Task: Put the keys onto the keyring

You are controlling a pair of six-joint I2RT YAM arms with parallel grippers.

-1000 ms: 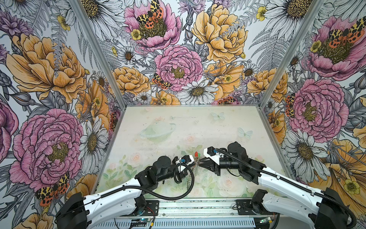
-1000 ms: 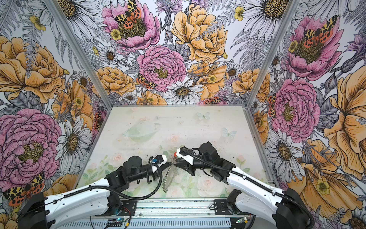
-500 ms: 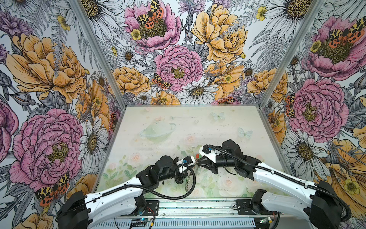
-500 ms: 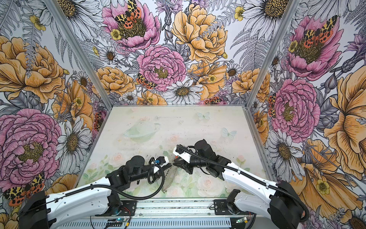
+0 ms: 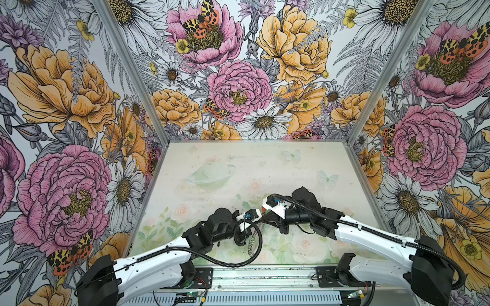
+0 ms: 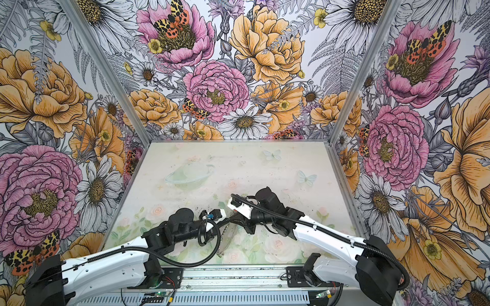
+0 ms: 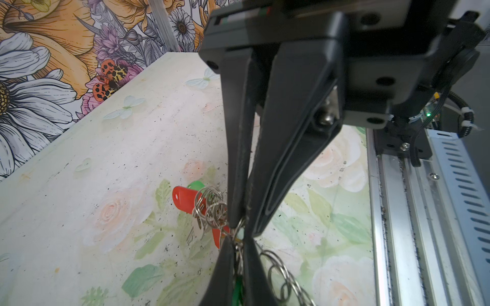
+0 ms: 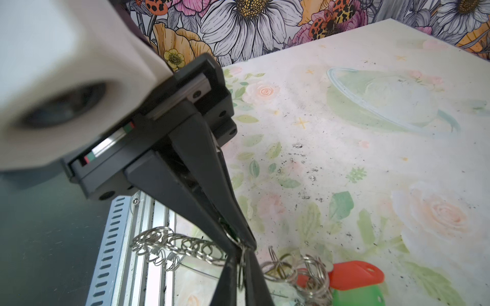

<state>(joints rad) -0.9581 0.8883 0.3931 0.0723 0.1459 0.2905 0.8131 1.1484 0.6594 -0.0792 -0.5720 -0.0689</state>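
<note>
Walls (image 5: 66, 92) papered w/ big pink & orange flowers box in a pale table (image 5: 238, 164) printed w/ faint roses, butterflies & a ringed planet. Two white-and-black arms (image 5: 164, 259) reach in from the near rail (image 5: 265, 275) & meet tip to tip near the front, about mid-table.

The keyring (image 6: 230, 234) runs from that meeting point toward the rail. It is a thin flat grey hoop, seen almost edge-on in both top views, w/ a chain of small silver rings looping off it.

The left gripper (image 7: 237, 242) is closed, pinching small rings of the chain. The right gripper (image 7: 245, 228) is closed too, tips touching the left's. It seems to nip a ring at the same spot, but which ring is hard to tell.

The keys (image 8: 355, 275) bunch just beside the pinch, on its far side. They show a red tag, a green tag & a second red tag partly hidden, all tangled in a clump of rings. The silver blades are mostly hidden. Can't tell if the tags rest on the table or dangle.
</note>
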